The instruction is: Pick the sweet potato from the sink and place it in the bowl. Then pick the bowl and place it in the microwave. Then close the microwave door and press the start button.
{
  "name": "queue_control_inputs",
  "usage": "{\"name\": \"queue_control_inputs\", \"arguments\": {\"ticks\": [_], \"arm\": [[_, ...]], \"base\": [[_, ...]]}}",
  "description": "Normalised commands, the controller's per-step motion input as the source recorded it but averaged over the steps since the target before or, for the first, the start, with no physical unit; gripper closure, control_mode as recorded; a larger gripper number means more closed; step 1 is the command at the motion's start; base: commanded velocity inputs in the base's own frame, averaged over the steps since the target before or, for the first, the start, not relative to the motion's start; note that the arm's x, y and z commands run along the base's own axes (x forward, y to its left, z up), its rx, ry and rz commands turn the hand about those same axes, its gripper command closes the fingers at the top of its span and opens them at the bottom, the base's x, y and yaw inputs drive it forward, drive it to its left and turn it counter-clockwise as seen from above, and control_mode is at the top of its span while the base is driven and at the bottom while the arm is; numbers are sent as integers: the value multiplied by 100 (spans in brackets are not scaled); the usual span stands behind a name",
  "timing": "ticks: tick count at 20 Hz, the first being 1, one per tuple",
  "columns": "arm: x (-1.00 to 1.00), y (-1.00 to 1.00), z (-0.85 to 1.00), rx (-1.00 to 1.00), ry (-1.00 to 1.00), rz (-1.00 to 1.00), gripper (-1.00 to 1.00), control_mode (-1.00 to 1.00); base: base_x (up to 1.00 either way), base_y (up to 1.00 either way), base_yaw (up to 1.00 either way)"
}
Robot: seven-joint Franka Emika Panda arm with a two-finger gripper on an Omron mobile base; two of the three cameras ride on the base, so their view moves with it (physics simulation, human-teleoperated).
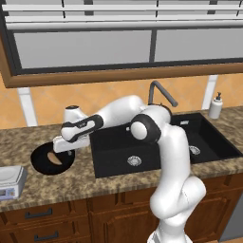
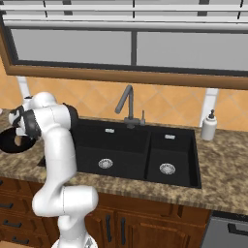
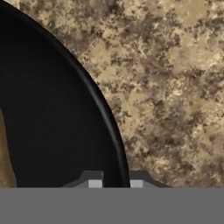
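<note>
Hand view: gripper (image 3: 113, 181) is pinching the bowl (image 3: 52, 131) rim at 3 o'clock, sweet potato (image 3: 5, 162) inside; lifting level is advisable.

We see a speckled brown granite bench (image 1: 57, 182) with wooden drawers (image 1: 42, 218) below it. A small grey-white kitchen scale (image 1: 10, 182) sits at its left front edge. A white soap dispenser (image 1: 216, 106) stands at the back right, against the orange tiled wall (image 1: 47, 99). Above runs a window (image 1: 118, 38) with a dark frame.
</note>
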Motion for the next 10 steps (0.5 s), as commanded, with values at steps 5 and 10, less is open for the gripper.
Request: {"name": "queue_control_inputs", "arguments": {"ticks": [5, 10], "arm": [[-15, -5, 14, 0, 0, -1, 100, -100], [-39, -27, 27, 0, -7, -16, 100, -100]], "base": [[0, 0, 0], [0, 0, 0]]}}
